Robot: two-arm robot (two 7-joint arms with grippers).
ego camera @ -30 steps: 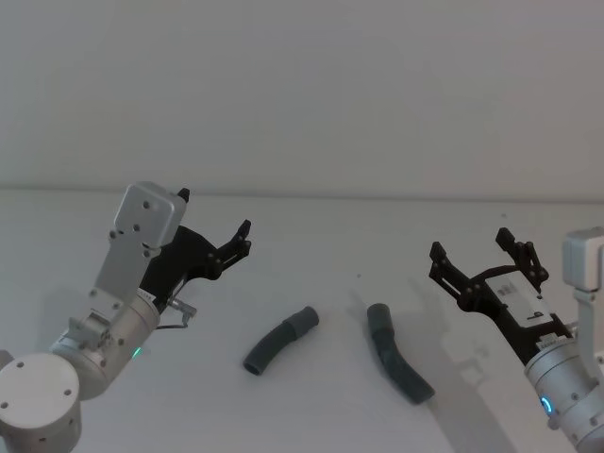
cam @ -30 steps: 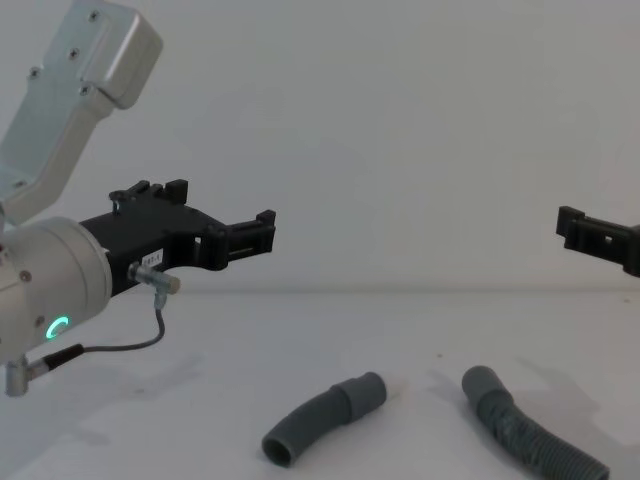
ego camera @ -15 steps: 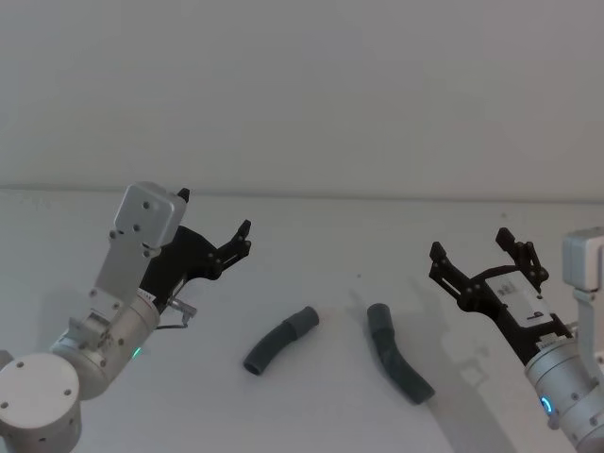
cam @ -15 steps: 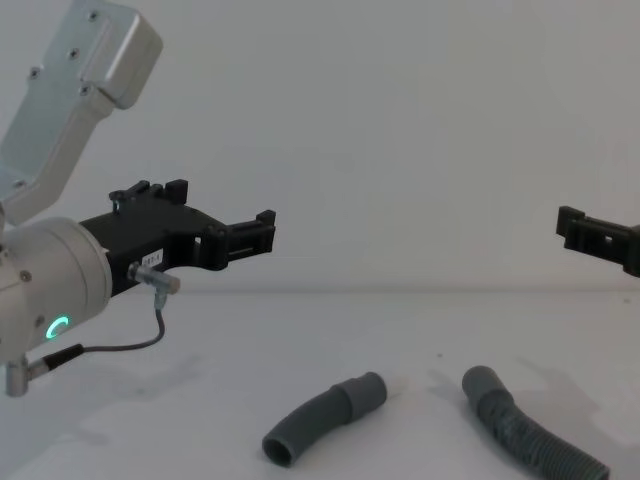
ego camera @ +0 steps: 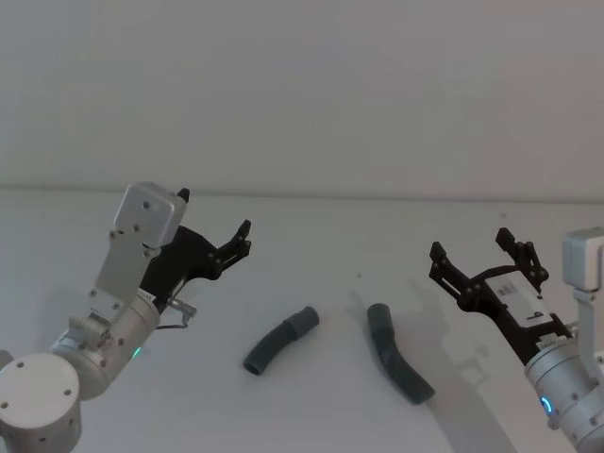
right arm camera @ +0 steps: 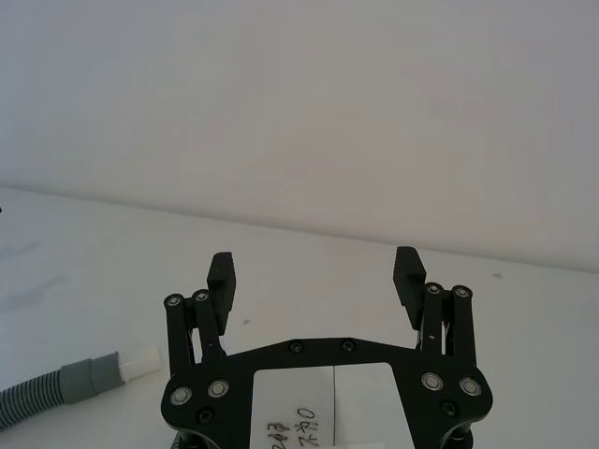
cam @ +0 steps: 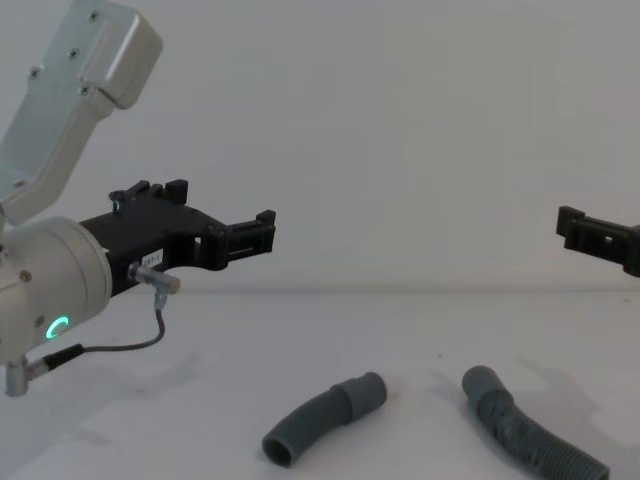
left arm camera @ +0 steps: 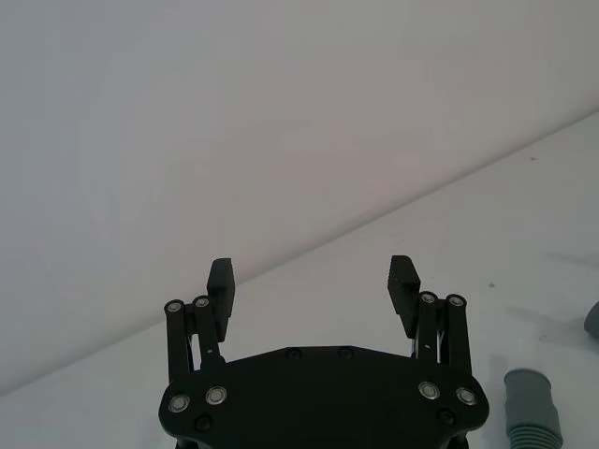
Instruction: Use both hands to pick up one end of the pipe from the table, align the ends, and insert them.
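Two grey ribbed pieces of pipe lie loose on the white table (ego camera: 321, 415), near each other but not touching. The short piece (ego camera: 280, 340) curves from an open end at 7 o'clock up to the short piece's cuff (ego camera: 304, 321) at 1 o'clock. The longer piece (ego camera: 398, 359) lies just to its 3 o'clock side, with the longer piece's cuff (ego camera: 379, 316) at 11 o'clock and the ribbed body trailing off toward 5 o'clock. The cuffed ends are the nearest ends of the two, with bare table between them. In the right wrist view a cuffed hose end carries a small whitish tip (right arm camera: 142, 365).

The left gripper (ego camera: 215, 211) hovers above the table at 9 o'clock from the pipe, fingers spread wide with nothing between them; a green ring light (cam: 60, 326) glows on its arm. The right gripper (ego camera: 472, 247) hangs at 3 o'clock, likewise spread wide and empty. Both are well apart from the pieces, and the pale wall (ego camera: 302, 94) rises behind
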